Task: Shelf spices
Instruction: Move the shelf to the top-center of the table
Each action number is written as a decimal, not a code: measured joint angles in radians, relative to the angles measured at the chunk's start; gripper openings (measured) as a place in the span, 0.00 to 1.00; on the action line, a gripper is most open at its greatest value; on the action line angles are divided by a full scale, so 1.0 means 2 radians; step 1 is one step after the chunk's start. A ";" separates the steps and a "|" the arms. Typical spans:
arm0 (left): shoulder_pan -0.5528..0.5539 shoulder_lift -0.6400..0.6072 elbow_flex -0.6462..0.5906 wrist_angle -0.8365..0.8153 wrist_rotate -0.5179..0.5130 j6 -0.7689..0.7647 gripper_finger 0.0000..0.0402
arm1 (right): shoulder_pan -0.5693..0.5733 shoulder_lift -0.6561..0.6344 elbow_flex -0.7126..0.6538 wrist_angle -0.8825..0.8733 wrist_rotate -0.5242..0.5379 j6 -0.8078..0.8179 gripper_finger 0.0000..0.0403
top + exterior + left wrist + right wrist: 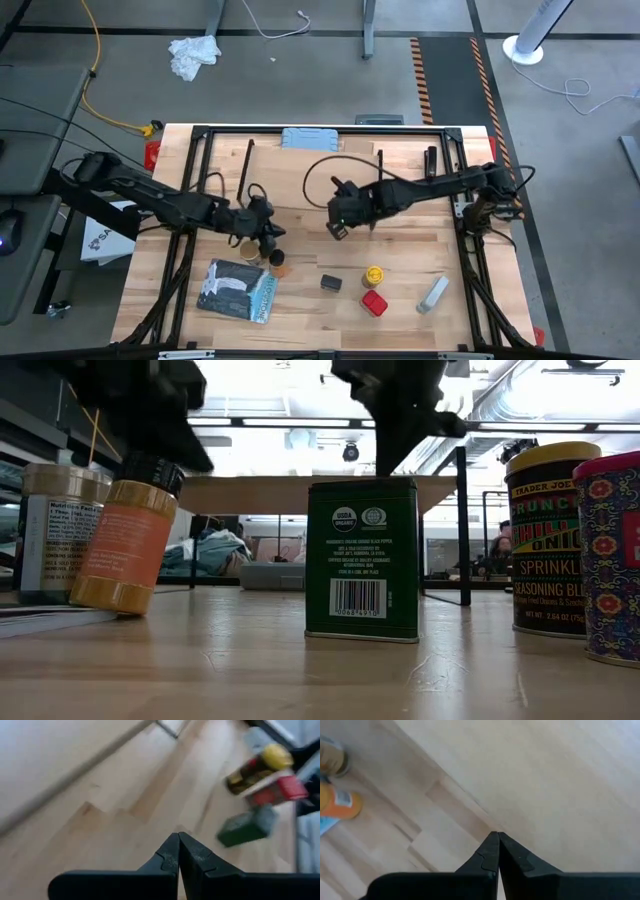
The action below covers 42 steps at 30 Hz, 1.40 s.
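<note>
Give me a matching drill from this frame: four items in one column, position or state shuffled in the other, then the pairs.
Items:
1. left gripper
2. yellow jar
3. red square tin
4. small black rectangular tin

Descriptions:
A. closest of the four to the table's front edge in the high view
B. shut, holding nothing
C. dark box standing left of the yellow lid in the high view
D. round lid, just behind the red one in the high view

Pairs: 1-B, 2-D, 3-A, 4-C

The green tin [362, 559] carries a "USDA ORGANIC" seal and a barcode. At three o'clock from it, the yellow-lidded jar [548, 540] reads "TRADER JOE", "ONIO", "SPRINKL", "SEASONING BLE". Other labels are illegible.
</note>
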State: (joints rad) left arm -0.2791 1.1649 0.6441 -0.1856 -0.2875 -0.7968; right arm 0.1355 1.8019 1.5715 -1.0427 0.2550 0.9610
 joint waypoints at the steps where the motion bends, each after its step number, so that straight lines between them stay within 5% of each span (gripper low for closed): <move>1: 0.003 0.007 0.000 0.002 -0.002 -0.002 0.00 | -0.005 0.000 0.000 -0.002 -0.005 -0.001 0.00; 10: 0.051 0.042 0.001 0.021 -0.001 0.017 0.00 | -0.035 0.020 0.000 -0.042 -0.010 -0.013 0.00; 28: 0.175 0.039 0.001 0.116 0.112 0.127 0.00 | -0.088 0.022 0.013 -0.130 0.068 0.022 0.00; 42: 0.278 0.039 0.001 0.117 0.112 0.170 0.00 | -0.104 0.021 0.031 -0.133 0.102 -0.011 0.00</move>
State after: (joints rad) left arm 0.2763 1.2434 0.6468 0.0475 -0.0643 -0.4561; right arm -0.0720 1.8442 1.6337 -1.3097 0.4585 0.9390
